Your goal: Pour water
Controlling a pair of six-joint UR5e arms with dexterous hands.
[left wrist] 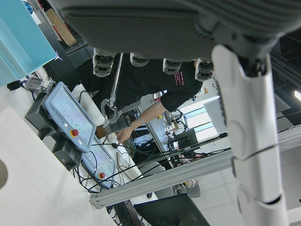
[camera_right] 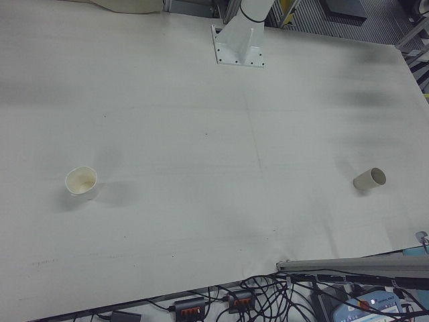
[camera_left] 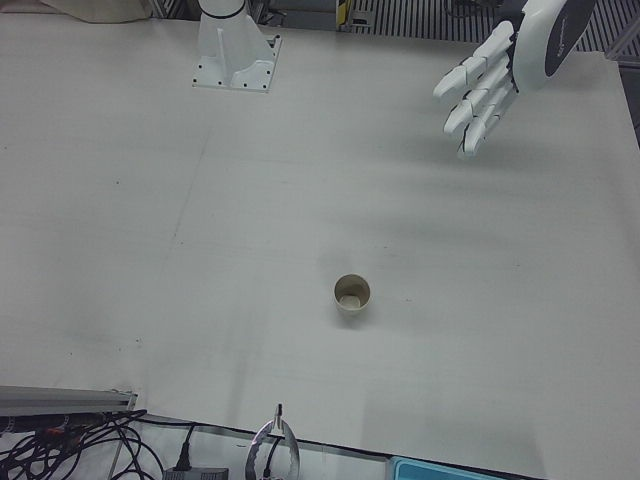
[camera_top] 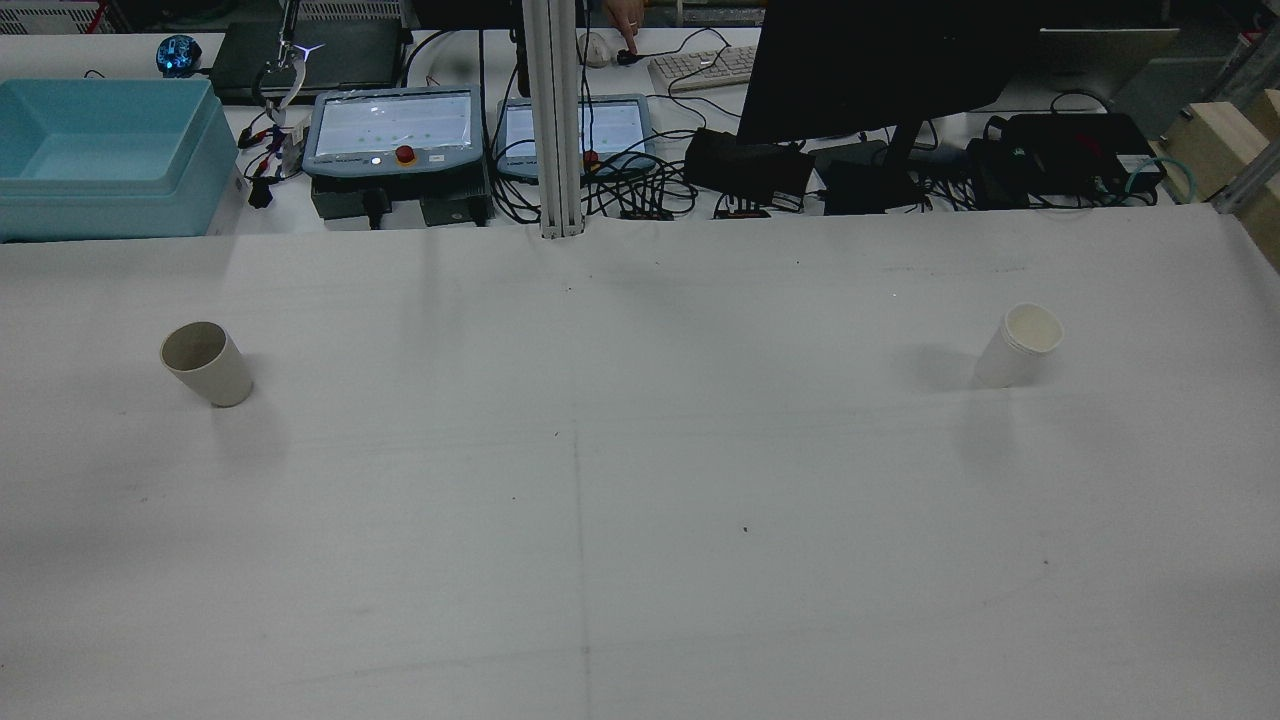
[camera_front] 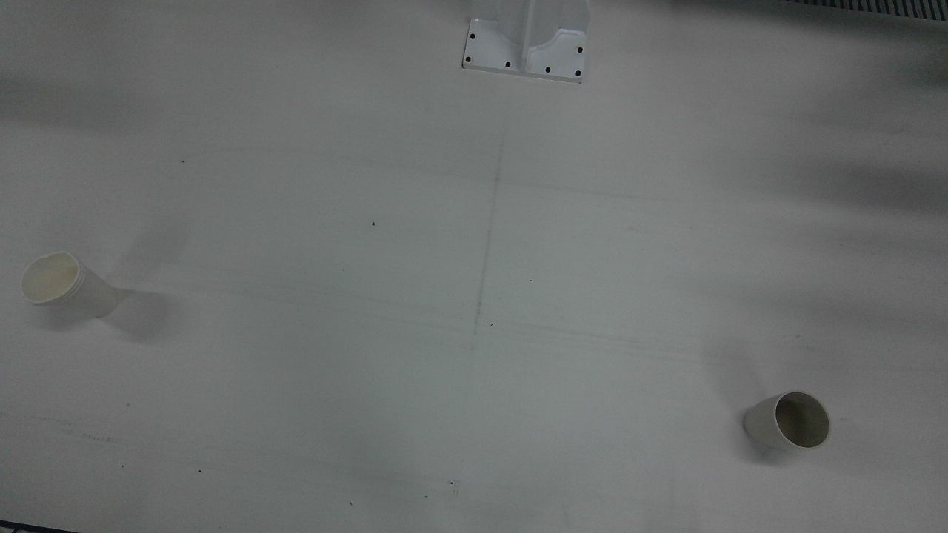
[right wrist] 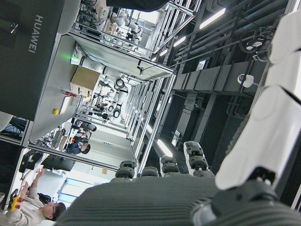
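Note:
A cream paper cup (camera_front: 63,285) stands upright on the white table, on my right arm's side; it also shows in the rear view (camera_top: 1020,345) and the right-front view (camera_right: 82,181). A grey-beige cup (camera_front: 789,420) stands upright on my left arm's side, also in the rear view (camera_top: 207,363) and the left-front view (camera_left: 352,296). My left hand (camera_left: 500,70) is open and empty, high above the table, far behind the grey-beige cup. My right hand (right wrist: 155,197) shows only in its own view, fingers apart, holding nothing, pointing up at the room.
An arm pedestal base (camera_front: 526,44) is bolted at the table's robot side. Beyond the operators' edge stand a blue bin (camera_top: 100,150), two teach pendants (camera_top: 395,125), an aluminium post (camera_top: 555,120), a monitor and cables.

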